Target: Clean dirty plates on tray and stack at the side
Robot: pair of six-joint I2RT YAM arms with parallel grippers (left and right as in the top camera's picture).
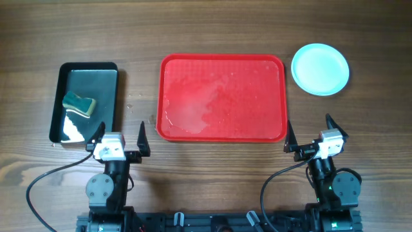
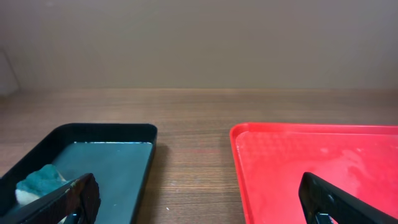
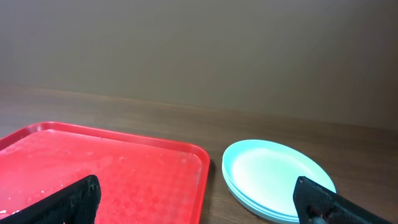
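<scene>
Left pincer (image 1: 120,131): at the near edge of the worktop (image 1: 373,142), jaws spread wide, holding nothing. Right pincer (image 1: 309,131): likewise wide apart and empty. Tray (image 1: 222,96): red moulded plastic with rounded corners and a raised rim, long axis running left to right just beyond both pincers; floor bare of plates, filmed with pale wet smears. Black tray (image 1: 90,80): smaller, glossy, left of the red one and apart from it, holding a green-and-pale sponge (image 1: 78,104). Plates (image 1: 320,69): round, shallow and smooth, aqua on top, stacked on the worktop beside the tray's far right corner — ahead of the right pincer, the nearer arm; colours of the lower ones cannot be told. Judgement: stacking appears complete.
</scene>
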